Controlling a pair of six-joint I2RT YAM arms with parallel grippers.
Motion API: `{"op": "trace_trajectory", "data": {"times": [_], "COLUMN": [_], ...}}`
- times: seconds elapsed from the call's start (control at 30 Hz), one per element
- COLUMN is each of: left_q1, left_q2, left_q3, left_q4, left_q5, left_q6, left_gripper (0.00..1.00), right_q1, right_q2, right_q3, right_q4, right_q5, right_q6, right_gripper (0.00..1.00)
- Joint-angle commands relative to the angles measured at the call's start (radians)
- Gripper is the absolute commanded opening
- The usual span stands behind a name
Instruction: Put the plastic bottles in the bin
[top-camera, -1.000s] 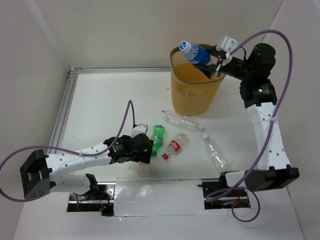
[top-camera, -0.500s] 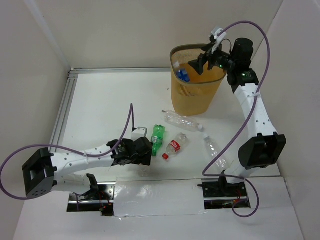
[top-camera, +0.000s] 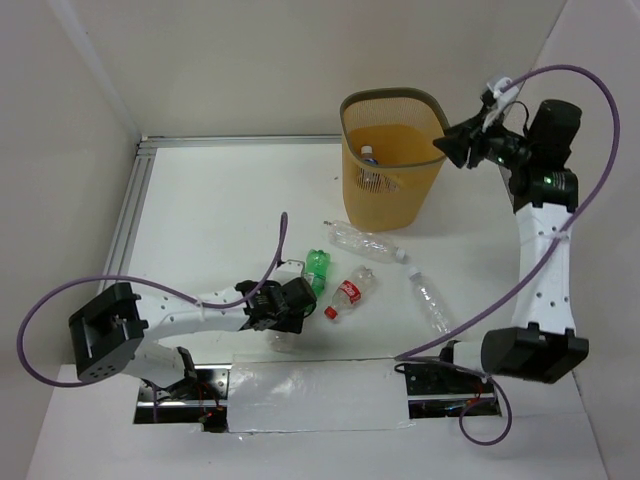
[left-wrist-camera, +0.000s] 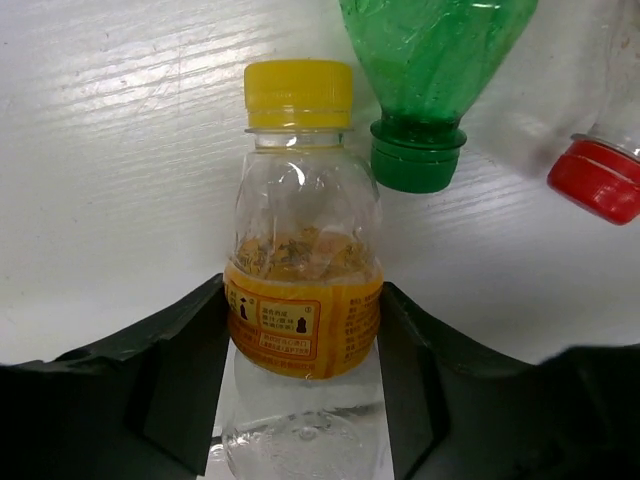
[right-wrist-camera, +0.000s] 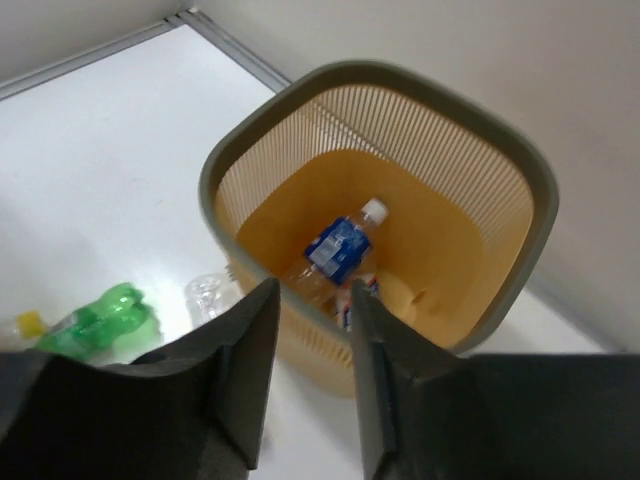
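Note:
A clear yellow-capped bottle (left-wrist-camera: 300, 230) with an orange label lies on the white table, and my left gripper (left-wrist-camera: 302, 290) is shut on its label, one finger pressing each side. The green bottle (top-camera: 316, 268) and the red-labelled bottle (top-camera: 348, 293) lie just beyond it. Two clear bottles (top-camera: 365, 241) (top-camera: 430, 303) lie further right. The orange mesh bin (top-camera: 395, 185) stands at the back, with a blue-labelled bottle (right-wrist-camera: 340, 245) lying inside. My right gripper (top-camera: 455, 145) hangs at rim height right of the bin, open by a narrow gap and holding nothing.
An aluminium rail (top-camera: 125, 225) runs along the table's left side and back edge. White walls close in on the left, back and right. Purple cables loop from both arms. A taped patch (top-camera: 315, 395) lies between the arm bases.
The blue-labelled bottle left my right gripper and now lies in the bin; that gripper pulled back right of the rim and narrowed. My left gripper closed on the yellow-capped bottle.

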Motion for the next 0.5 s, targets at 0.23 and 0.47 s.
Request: {"op": "trace_trajectory", "data": {"times": [0.23,0.47], "left_q1": [-0.026,-0.017], "left_q2": [-0.206,-0.027], "left_q3": [0.291,0.785], "left_q4": [-0.050,0.114], "left_q5": [0.012,0.061], "left_q6": [0.194,0.559], "left_gripper": [0.20,0.18], "right_q1": [-0.106,-0.106], "right_q2": [-0.256,-0.376], "right_q3": [-0.279,-0.456], "right_q4": [-0.317,-0.464], "right_q5": [0.020,0.081], "right_q6": [-0.356,-0.600], "right_gripper": [0.13,0.15]}}
